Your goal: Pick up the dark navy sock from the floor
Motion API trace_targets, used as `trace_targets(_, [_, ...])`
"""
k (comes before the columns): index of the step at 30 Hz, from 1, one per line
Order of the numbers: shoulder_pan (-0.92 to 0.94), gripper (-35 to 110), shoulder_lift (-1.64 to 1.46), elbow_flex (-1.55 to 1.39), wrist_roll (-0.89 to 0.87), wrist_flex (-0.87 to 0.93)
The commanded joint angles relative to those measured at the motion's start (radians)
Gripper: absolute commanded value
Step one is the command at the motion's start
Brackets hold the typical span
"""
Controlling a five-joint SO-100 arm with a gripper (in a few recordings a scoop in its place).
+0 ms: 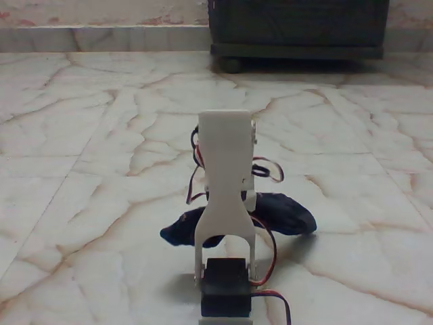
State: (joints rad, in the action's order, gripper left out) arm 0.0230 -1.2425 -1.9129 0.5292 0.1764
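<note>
The dark navy sock (pixel 287 214) hangs lumpy above the cream marble floor (pixel 81 169), stretched sideways in the middle of the fixed view. One end pokes out at the left and the rounded end at the right. My arm's white link (pixel 226 162) rises from a black servo (pixel 226 284) directly in front of the sock's middle. That link hides the gripper's fingers and the spot where they meet the sock. Red and black wires loop beside the link.
A dark wooden cabinet (pixel 298 27) on round feet (pixel 230 66) stands against the back wall, well beyond the sock. Open marble tiles spread to the left and right of the arm.
</note>
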Motion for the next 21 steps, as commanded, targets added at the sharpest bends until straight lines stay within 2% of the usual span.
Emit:
trace_targets(1, [0.000,0,-0.155,-0.115,0.060,-0.067])
trace_targets(2, [0.000,0,-0.202,-0.196,0.078,-0.121])
trace_targets(7, [-0.015,0,-0.281,-0.241,0.114,-0.064])
trace_targets(11, [-0.040,0,-0.471,-0.426,0.183,-0.094])
trace_targets(21, [-0.029,0,-0.801,-0.850,0.655,-0.367])
